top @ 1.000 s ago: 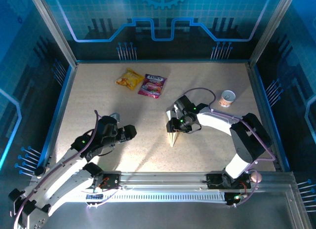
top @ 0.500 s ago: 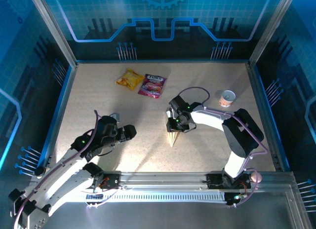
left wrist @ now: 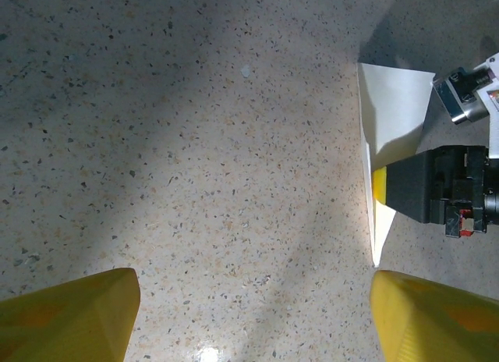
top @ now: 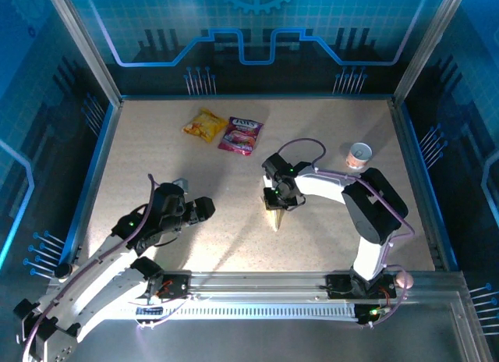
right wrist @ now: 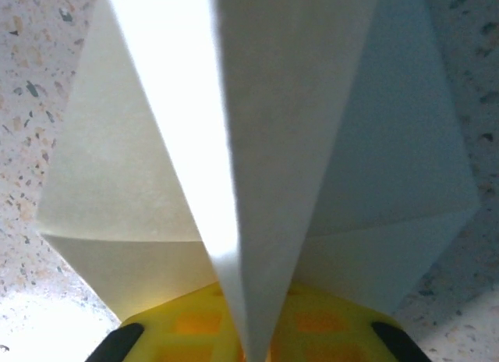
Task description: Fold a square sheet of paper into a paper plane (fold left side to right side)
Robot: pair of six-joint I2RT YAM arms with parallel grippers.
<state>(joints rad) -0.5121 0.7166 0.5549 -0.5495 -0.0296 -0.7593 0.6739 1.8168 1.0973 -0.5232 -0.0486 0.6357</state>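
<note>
One narrow white dart, the paper plane (top: 274,219), lies near the middle of the tabletop (top: 156,159), its tip toward the arm bases. The right hand (right wrist: 242,335) is closed on its raised centre fold, wings spreading to either side, likely to press that crease sharp and hold the layers together. The left hand (left wrist: 249,315) hovers well apart to the left, spread wide and empty, probably leaving room.

Speckled beige tabletop (top: 156,143) inside blue-lit panel walls (top: 257,26) with circuit patterns, metal rail (top: 257,282) along the near edge.
</note>
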